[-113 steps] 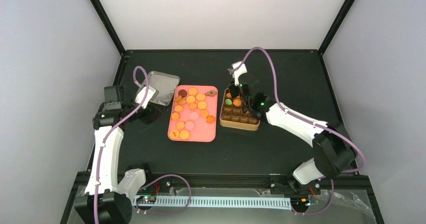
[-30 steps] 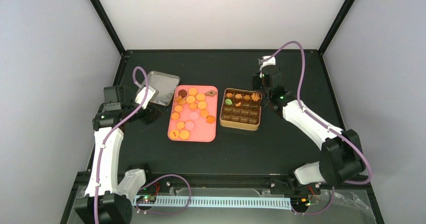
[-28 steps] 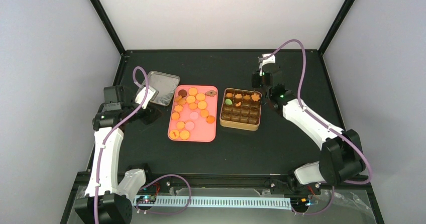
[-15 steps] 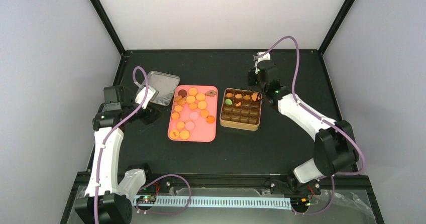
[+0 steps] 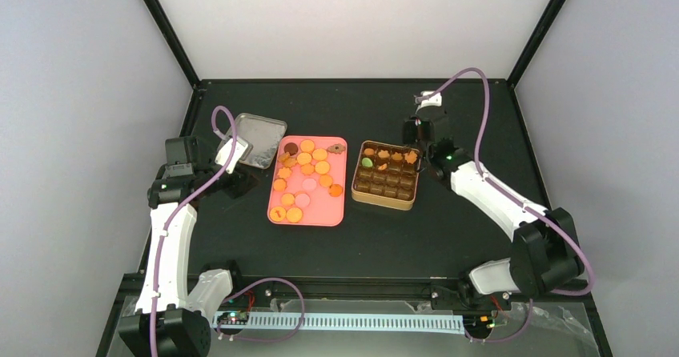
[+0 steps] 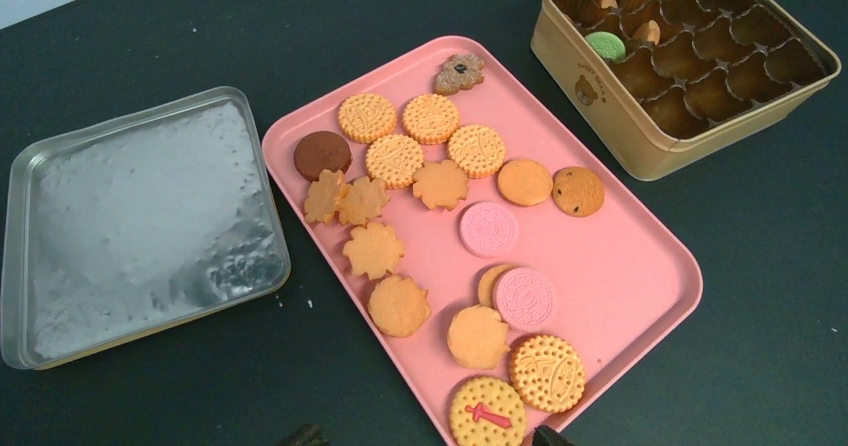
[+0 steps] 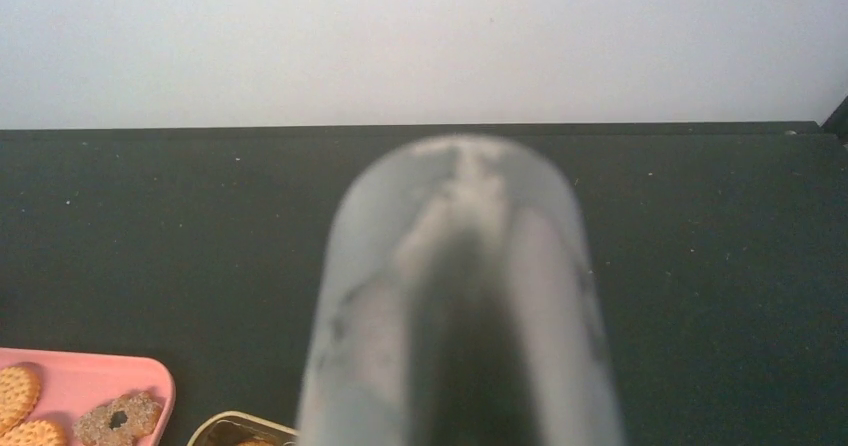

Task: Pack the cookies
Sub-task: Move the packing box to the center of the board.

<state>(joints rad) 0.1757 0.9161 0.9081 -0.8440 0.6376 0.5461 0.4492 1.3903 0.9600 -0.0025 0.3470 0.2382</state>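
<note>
Pulling back from over the gold tin [image 5: 384,203], my right gripper [image 5: 414,145] now hangs by its far right corner; the blurred wrist view hides its jaws. Left gripper [image 6: 422,438] waits open, empty. Another drop looks done; most cookies [image 6: 440,184] remain on the pink tray [image 6: 640,266].

In right wrist view, cannot name the pale blurred shape [image 7: 460,296] filling lower centre; hides the table [image 7: 150,216] behind. Cut off at lower left there: pink tray [image 7: 110,376], cookies [image 7: 15,394], gold tin [image 7: 240,428]. In left wrist view, only two dark fingertips [image 6: 305,434] peeking at bottom edge; tin clipped upper right.
</note>
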